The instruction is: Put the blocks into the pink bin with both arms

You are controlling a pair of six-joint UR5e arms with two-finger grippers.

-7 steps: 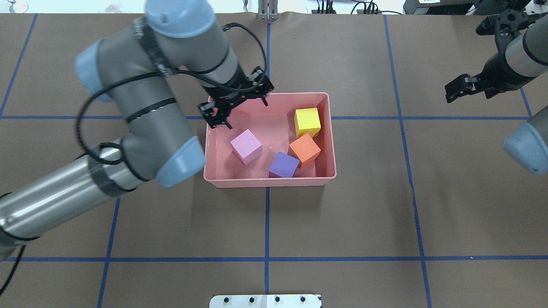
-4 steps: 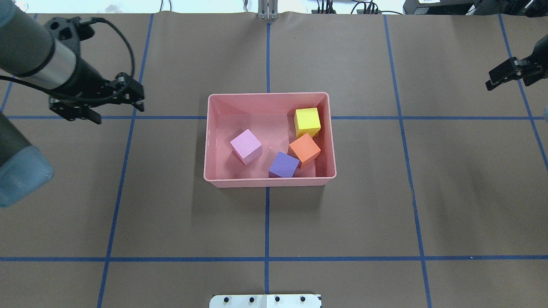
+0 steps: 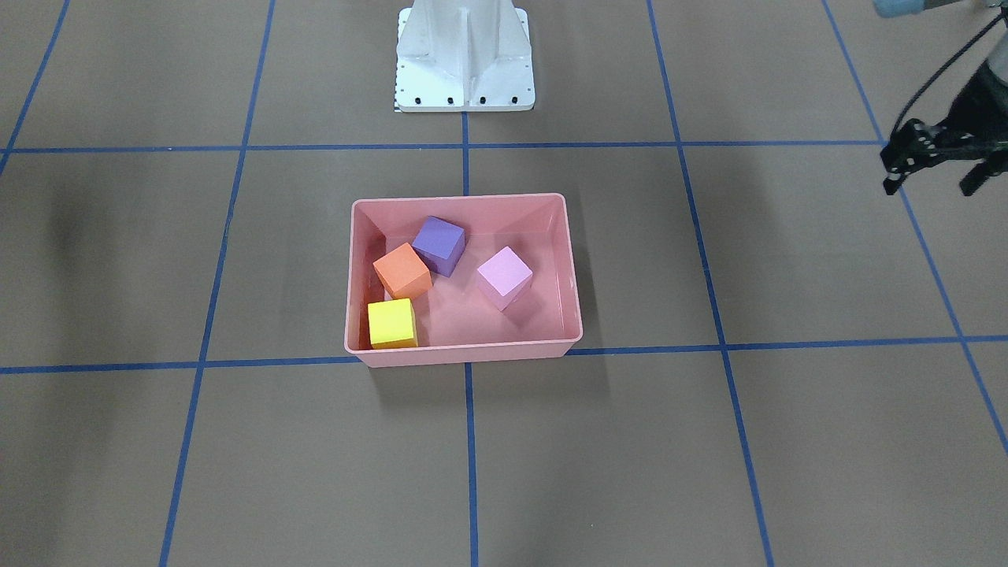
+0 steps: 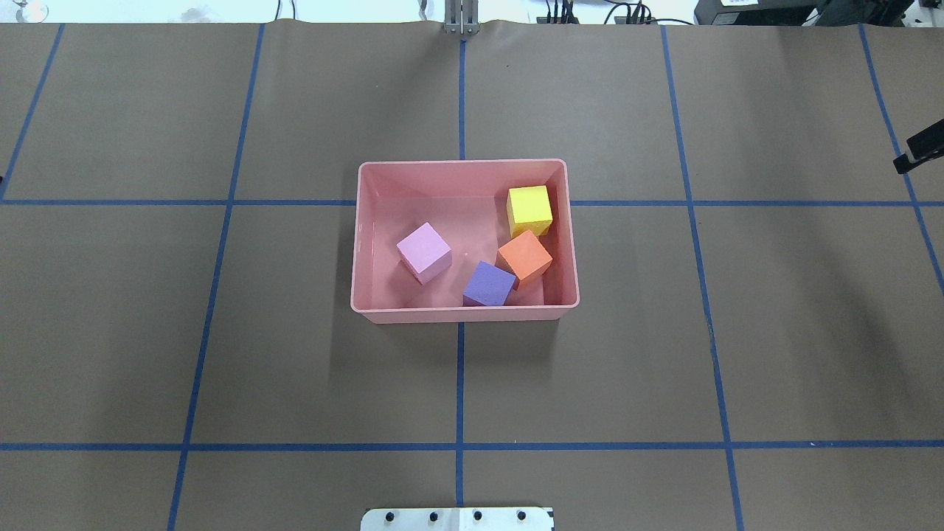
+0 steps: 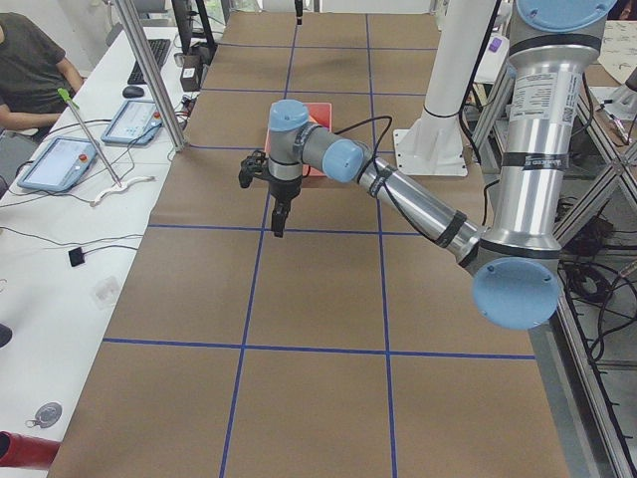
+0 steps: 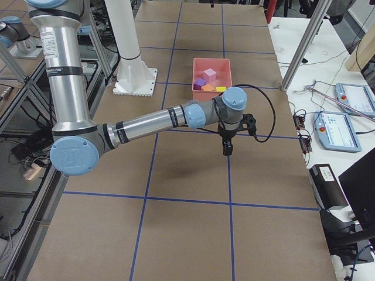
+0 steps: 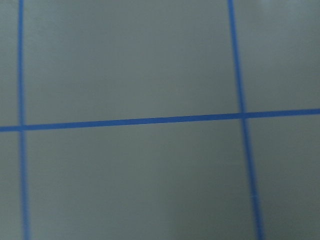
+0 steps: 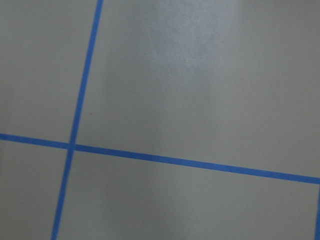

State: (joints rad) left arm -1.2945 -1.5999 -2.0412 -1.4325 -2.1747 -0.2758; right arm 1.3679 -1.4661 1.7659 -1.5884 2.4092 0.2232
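The pink bin [image 4: 464,316] stands mid-table, also in the front view [image 3: 465,354]. Inside it lie the yellow cube [image 4: 529,209], the orange cube [image 4: 524,256], the purple cube [image 4: 488,284] and the light pink cube [image 4: 424,251]. My left gripper [image 3: 931,187] hangs open and empty above the bare table, far to the bin's side, and is out of the overhead view. Only a tip of my right gripper [image 4: 918,153] shows at the overhead view's right edge, far from the bin. I cannot tell whether it is open or shut. Both wrist views show only the table.
The white pedestal base [image 3: 465,55] stands behind the bin on the robot's side. Blue tape lines [image 4: 460,383] grid the brown table cover. In the left side view a person [image 5: 30,70] sits at a side desk with tablets [image 5: 60,164] and a metal post [image 5: 149,70].
My left arm has pulled back from over the bin to the left and out of the overhead view. My right arm has moved further right to the edge. The cubes have not moved.
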